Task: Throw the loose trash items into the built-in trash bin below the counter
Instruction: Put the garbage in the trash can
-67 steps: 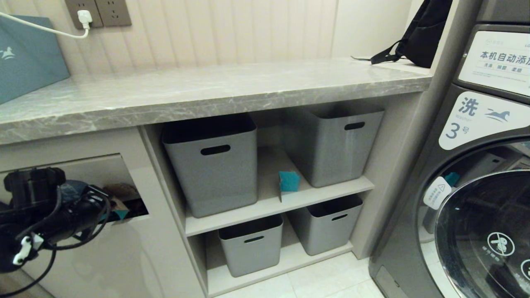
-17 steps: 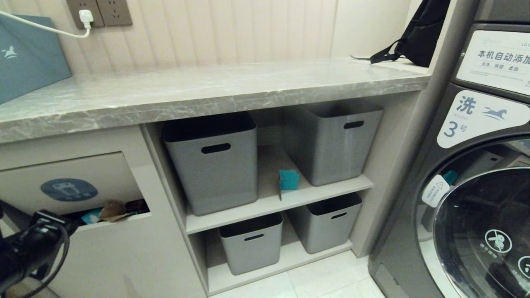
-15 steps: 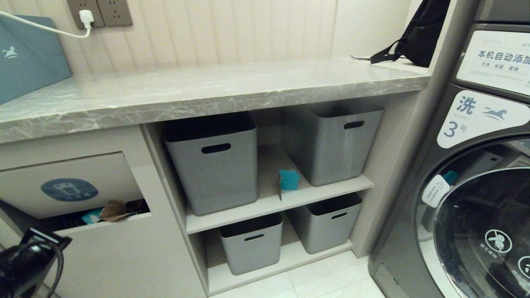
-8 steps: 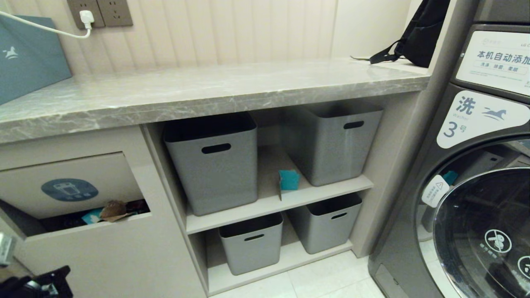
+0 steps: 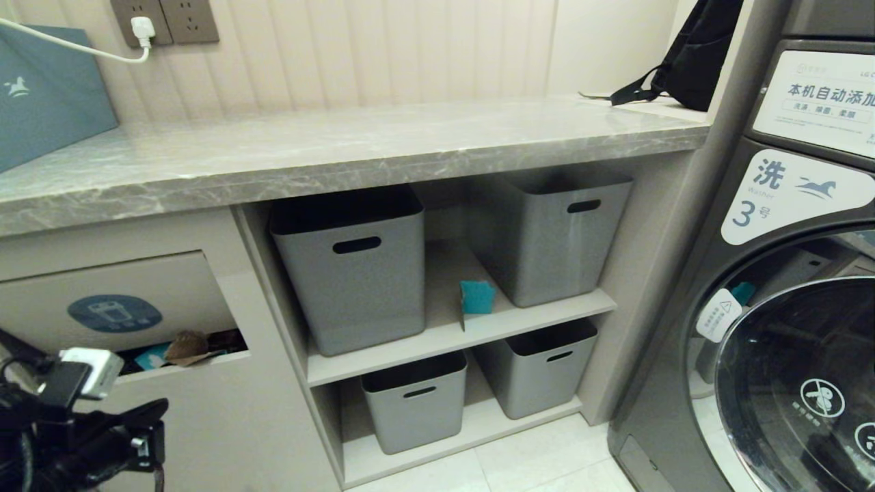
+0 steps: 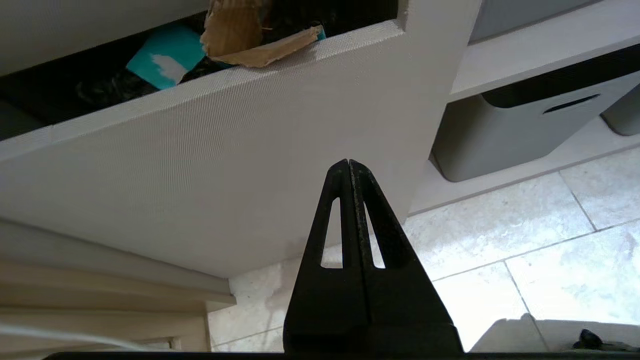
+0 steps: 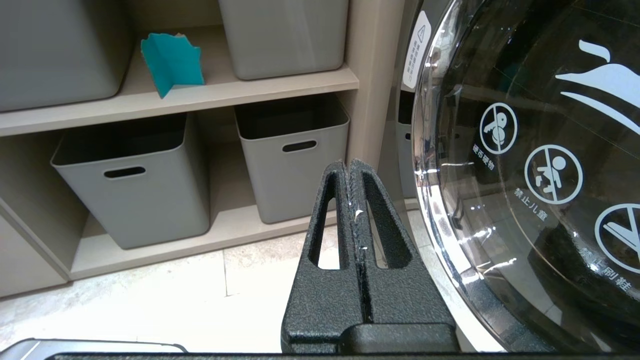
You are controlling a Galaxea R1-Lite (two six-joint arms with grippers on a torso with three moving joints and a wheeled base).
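Cardboard piece above left gripper

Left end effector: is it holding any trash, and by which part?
No. The left end effector is shut on nothing, below the bin; the right end effector is shut and empty too.

My left gripper, black fingers pressed together, holds nothing, centre-bottom of frame. Above it, beige cabinet panel. Upper left, dark bin opening with teal wrapper and torn brown cardboard piece. Grey plastic storage box right; pale tiled floor below.
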